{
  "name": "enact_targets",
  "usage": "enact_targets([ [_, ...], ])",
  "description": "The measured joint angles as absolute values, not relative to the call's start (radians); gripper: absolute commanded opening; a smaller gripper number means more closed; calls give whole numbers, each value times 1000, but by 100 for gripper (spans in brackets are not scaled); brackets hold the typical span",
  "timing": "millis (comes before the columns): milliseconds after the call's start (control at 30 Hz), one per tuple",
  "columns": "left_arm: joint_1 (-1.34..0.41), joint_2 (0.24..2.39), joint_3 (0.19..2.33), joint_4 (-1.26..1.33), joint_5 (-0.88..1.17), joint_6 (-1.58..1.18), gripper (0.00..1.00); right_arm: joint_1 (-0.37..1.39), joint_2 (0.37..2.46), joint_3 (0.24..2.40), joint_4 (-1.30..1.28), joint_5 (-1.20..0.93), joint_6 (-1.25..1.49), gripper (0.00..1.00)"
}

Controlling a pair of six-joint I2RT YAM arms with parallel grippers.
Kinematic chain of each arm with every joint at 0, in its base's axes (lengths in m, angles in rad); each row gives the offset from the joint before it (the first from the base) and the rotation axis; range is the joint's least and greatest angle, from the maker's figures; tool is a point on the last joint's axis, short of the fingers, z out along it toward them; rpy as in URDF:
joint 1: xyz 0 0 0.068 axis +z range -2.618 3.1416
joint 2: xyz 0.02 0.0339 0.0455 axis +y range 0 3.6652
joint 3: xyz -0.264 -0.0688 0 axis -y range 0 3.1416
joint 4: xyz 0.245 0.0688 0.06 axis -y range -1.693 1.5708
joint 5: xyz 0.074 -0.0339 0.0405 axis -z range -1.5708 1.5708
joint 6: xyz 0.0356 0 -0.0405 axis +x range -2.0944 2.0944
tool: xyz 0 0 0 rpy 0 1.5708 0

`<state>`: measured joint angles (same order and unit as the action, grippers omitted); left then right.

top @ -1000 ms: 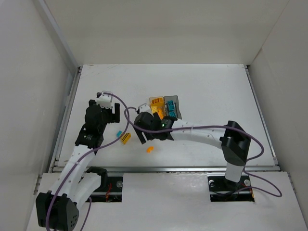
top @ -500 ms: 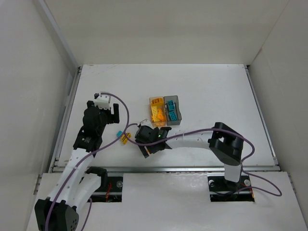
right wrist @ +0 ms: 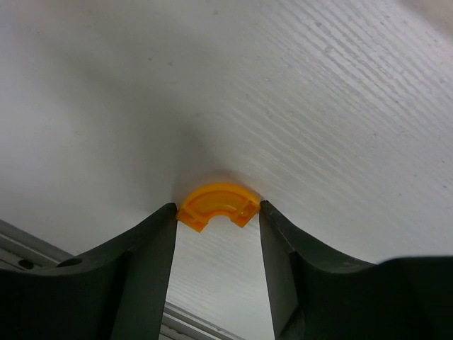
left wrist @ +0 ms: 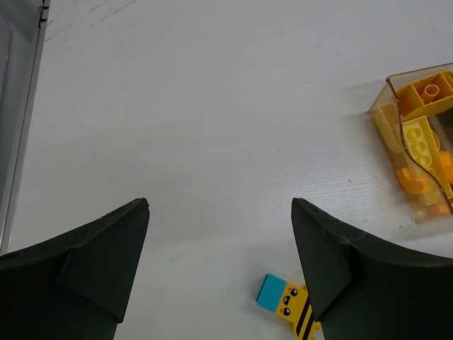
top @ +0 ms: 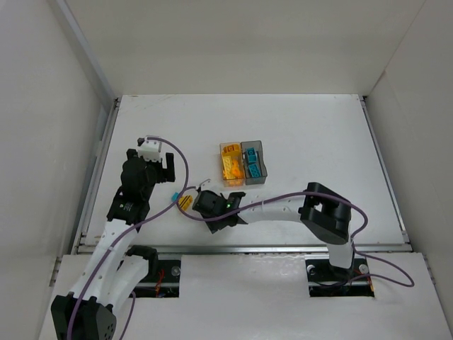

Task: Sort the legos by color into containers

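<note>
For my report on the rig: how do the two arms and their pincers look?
Both the left arm and the right arm have white links with black joints, and a purple cable runs along each. The left pincer and the right pincer have two black, wedge-shaped fingers. A small green light glows at the right wrist.

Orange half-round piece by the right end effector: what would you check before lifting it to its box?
1. Orange curved brick centred in the right end effector: ok, one finger on each side.
2. Fingers clamped firmly on it: cannot tell; they look to be touching its edges.
3. Amber bin upright with an open top: ok; it already holds yellow and orange pieces.
4. Grey bin not in the way: ok; it stands just to the right of the amber one.
5. Left end effector clear of the route: ok; it is open, empty and off to the left.
</note>
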<state>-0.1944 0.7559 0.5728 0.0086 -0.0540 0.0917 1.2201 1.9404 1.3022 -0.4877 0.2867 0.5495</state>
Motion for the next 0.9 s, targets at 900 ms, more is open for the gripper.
enact_targets([
  [900,-165,750,624,-129,-36,294,70,1214,1756,1414,-607,470,551,28],
])
